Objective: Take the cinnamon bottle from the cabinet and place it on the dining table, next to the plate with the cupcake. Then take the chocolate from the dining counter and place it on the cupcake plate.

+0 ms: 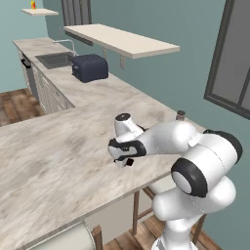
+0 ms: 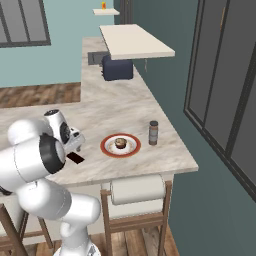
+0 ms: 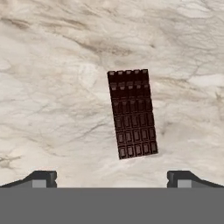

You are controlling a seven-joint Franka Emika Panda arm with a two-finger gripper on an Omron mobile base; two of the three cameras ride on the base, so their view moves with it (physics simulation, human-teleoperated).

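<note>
The chocolate (image 3: 132, 113), a dark ridged bar, lies flat on the marbled dining counter (image 3: 52, 96). My gripper (image 3: 111, 179) hovers just above it, open, one fingertip to each side and nothing between them. In the right base view the gripper (image 2: 76, 148) hangs over the chocolate (image 2: 76, 158), left of the red-rimmed plate (image 2: 107, 145) that holds the cupcake (image 2: 120, 144). The cinnamon bottle (image 2: 153, 133) stands upright on the table right of the plate. In the left base view the gripper (image 1: 123, 161) points down, and the cinnamon bottle (image 1: 180, 115) peeks out behind my arm.
The cabinet shelf (image 2: 135, 41) juts from the wall above the counter. A dark toaster (image 2: 117, 67) stands beneath it, with a sink (image 1: 53, 59) beyond. The counter's edge runs close by the plate, with stools (image 2: 150, 220) below. A small high shelf (image 1: 39, 11) carries a yellow cup.
</note>
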